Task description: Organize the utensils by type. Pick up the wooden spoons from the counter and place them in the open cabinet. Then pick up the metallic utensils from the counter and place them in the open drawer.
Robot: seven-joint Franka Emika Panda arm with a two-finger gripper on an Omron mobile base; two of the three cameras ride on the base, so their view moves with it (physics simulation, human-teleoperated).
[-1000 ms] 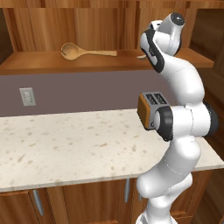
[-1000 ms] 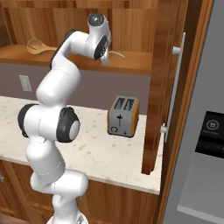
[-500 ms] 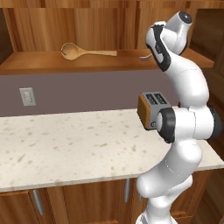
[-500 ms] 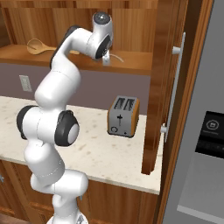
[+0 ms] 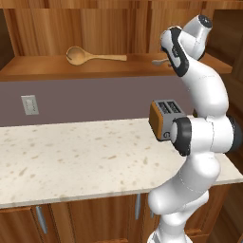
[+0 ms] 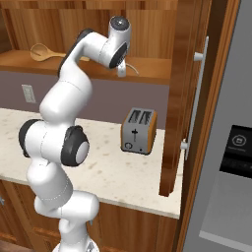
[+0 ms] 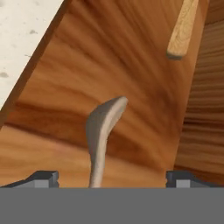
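A: Item: gripper (image 7: 111,179), jaws wide, gripping nothing. Silver spoon (image 7: 103,131) lies between them on the open cabinet (image 5: 42,71) shelf, near the wooden spoon (image 5: 95,56).

B: My worry: metal belongs in the drawer; leaving it missorts.

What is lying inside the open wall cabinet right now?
On the open cabinet shelf floor lie a wooden spoon at the left and a small silver spoon under the open gripper. The arm hides part of the shelf's right side.
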